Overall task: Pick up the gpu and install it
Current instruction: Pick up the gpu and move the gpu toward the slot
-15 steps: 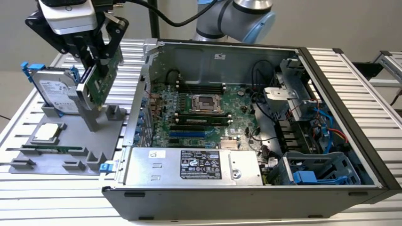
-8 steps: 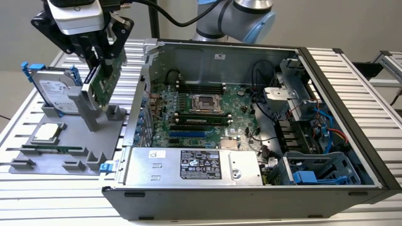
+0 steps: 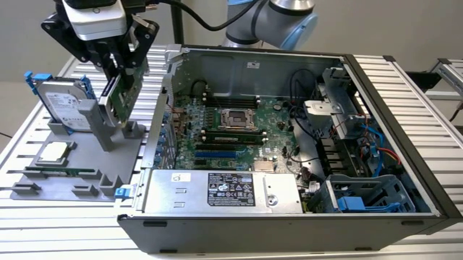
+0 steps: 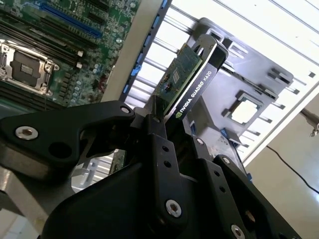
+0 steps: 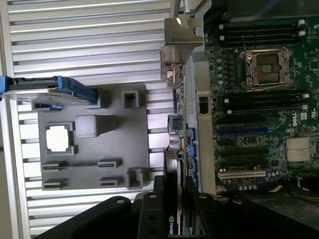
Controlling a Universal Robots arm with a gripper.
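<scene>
The slatted table (image 3: 405, 81) carried an open computer case (image 3: 289, 238) with its main board (image 3: 231, 130) exposed. A grey tray (image 3: 65, 173) lay beside the case on the exterior view's left, and a hard drive (image 3: 65, 105) stood on edge in it.

The gpu (image 3: 123, 95) was off the board. It was held on edge and tilted, over the side of the tray nearest the case and just outside the case wall. Whether it was fully clear of the tray's posts could not be told. In both wrist views the gripper (image 4: 177, 124) was clamped on the two flat faces of the gpu (image 5: 179, 124) around its middle. The metal bracket (image 5: 180, 45) was at one end.

Handling, as judged:
- The card is stiff and fairly light.
- The bare circuit face and edge contacts are fragile.
- Grip across the shroud and board near the middle, clear of the contacts.
</scene>
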